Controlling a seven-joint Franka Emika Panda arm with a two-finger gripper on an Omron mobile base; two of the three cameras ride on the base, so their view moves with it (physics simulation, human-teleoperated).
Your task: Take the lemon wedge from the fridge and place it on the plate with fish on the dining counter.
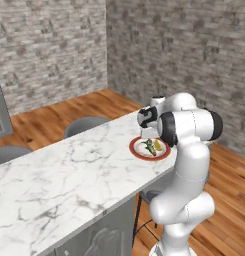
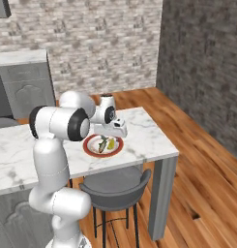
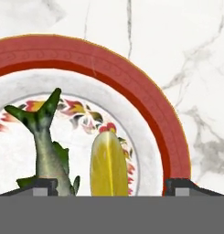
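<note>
As the hand view was read from its near edge outward, the gripper (image 3: pixel 111 187) was seen with its two tips spread wide, one at each side, nothing being clasped between them. Between the tips, and apart from both, the lemon (image 3: pixel 109 164) lay on the plate (image 3: pixel 145 93), just beside the fish (image 3: pixel 45 141), whose tail was turned toward the far rim. Beyond that rim the counter (image 3: pixel 195 55) was seen. From the base views the plate (image 1: pixel 165 152) was found near the counter's (image 1: pixel 69 170) end, close to the edge on the robot's side, with the hand held low over it. A stool (image 2: pixel 115 191) was tucked under that end.

The placing was judged done and the gripper's withdrawal to be the step in hand. A straight lift along the fingers' own line was judged best, so that neither tip would brush the lemon or fish, and sideways travel was best left until the rim had been cleared.
</note>
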